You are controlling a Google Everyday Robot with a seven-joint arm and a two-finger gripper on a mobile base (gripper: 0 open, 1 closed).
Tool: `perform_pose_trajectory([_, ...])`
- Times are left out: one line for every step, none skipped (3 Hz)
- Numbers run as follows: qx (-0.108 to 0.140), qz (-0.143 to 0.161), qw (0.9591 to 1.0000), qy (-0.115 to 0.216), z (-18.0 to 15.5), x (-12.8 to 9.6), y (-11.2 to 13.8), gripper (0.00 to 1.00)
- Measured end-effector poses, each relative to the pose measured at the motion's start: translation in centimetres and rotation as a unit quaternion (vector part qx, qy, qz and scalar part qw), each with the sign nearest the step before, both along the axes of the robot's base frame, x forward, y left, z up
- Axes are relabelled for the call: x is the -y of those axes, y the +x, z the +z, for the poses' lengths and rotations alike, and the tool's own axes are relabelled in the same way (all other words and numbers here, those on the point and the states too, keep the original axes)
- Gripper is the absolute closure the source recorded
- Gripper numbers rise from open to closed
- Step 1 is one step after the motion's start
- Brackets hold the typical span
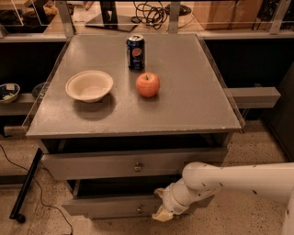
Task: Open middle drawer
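A square grey cabinet surface [193, 105] carries three things. A dark blue drink can [135, 52] stands upright near the middle of the far edge; it shows a round red, white and blue Pepsi emblem, but its lettering cannot be read. A red-orange apple [148, 84] sits just in front of the can, near the centre and apart from it. A shallow off-white bowl [89, 85] rests toward the left edge, level with the apple.

Under the front edge is a wide grey upper drawer [92, 164] with a small round metal knob [138, 166] at its centre. Below a dark gap lies the middle drawer [105, 206], a long, shallow grey drawer with a flat front and its own small metal knob [139, 209].

The white robot arm [239, 179] reaches in from the right edge of the view. Its gripper [161, 212], cream-tipped, points down and left at the right half of the middle drawer's front, just beside that knob. It is partly open and closing; whether it touches the knob cannot be told.

Black cables [151, 11] lie coiled beyond the far edge, and a thin black cord [41, 202] trails over the speckled floor [239, 220] at the lower left.
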State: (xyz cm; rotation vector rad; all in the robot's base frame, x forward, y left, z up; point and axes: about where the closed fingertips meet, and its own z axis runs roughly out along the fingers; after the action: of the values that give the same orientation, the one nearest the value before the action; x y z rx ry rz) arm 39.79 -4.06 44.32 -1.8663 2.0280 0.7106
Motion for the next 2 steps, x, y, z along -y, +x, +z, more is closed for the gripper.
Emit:
perform_pose_trajectory([0.000, 0.000, 1.0000, 0.000, 0.00, 0.00, 0.00, 0.89])
perform_pose_trajectory([0.000, 0.000, 1.0000, 0.000, 0.00, 0.00, 0.00, 1.00])
